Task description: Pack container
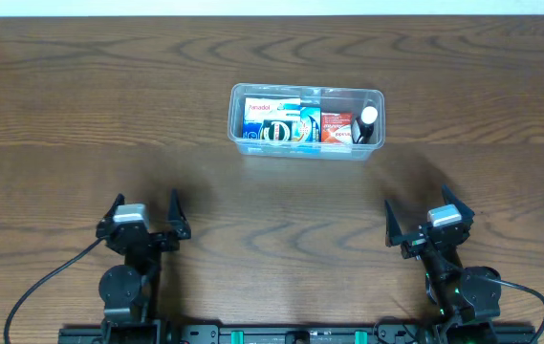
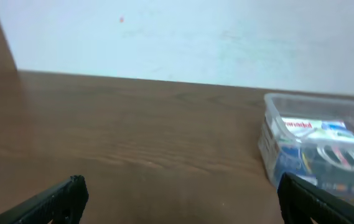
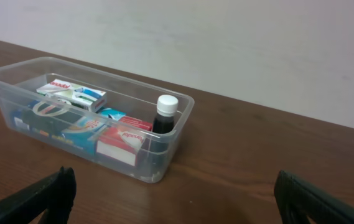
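The clear plastic container [image 1: 236, 122] stands at the table's middle, toward the far side. It holds a white and blue box [image 1: 258, 109], a tape roll [image 1: 276, 132], a red and white box [image 1: 336, 125] and a dark bottle with a white cap [image 1: 368, 120]. It also shows in the left wrist view [image 2: 270, 134] and the right wrist view [image 3: 177, 134]. My left gripper [image 1: 144, 216] is open and empty near the front left. My right gripper [image 1: 428, 216] is open and empty near the front right. Both are well short of the container.
The table is dark wood [image 1: 80, 115]. A pale wall [image 3: 226, 37] rises behind its far edge. Black cables [image 1: 42, 287] run from both arms to the front edge.
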Controlling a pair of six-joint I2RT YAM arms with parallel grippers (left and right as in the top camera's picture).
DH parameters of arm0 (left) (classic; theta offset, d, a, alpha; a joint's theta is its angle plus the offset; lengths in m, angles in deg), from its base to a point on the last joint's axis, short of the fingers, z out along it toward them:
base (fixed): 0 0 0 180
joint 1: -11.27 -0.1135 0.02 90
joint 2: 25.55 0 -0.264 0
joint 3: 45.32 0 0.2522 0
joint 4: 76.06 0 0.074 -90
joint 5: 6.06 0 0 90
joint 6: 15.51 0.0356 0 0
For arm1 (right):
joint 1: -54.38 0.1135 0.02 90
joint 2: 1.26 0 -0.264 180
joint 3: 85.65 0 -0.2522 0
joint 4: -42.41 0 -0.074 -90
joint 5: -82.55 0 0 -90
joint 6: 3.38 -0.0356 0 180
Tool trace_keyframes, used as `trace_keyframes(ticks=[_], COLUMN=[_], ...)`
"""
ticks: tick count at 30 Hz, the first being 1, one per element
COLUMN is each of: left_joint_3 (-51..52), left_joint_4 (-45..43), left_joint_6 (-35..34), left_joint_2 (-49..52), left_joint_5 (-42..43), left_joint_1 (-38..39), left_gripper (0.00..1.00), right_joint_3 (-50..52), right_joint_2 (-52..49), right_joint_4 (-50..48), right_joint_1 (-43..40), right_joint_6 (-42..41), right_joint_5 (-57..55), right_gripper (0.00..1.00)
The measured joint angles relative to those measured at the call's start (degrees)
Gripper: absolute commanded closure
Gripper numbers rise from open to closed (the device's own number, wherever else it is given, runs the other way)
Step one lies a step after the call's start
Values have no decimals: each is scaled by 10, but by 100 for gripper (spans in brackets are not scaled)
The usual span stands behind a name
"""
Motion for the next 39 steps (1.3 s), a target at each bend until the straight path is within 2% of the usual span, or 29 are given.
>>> trace_keyframes(ticks=[5, 11, 39], left_joint_3=[0, 0, -1], left_joint_4=[0, 0, 1], left_joint_6=[41, 57, 59], left_joint_2=[0, 0, 0], left_joint_5=[-1, -4, -5], left_joint_1=[8, 9, 9], left_gripper=[2, 2, 2], right_joint_3=[0, 0, 0], right_joint_2=[0, 0, 0], right_joint_4=[0, 0, 0], right_joint_1=[0, 0, 0], right_joint_6=[0, 0, 0], right_joint_5=[0, 0, 0], right_gripper=[1, 1, 1])
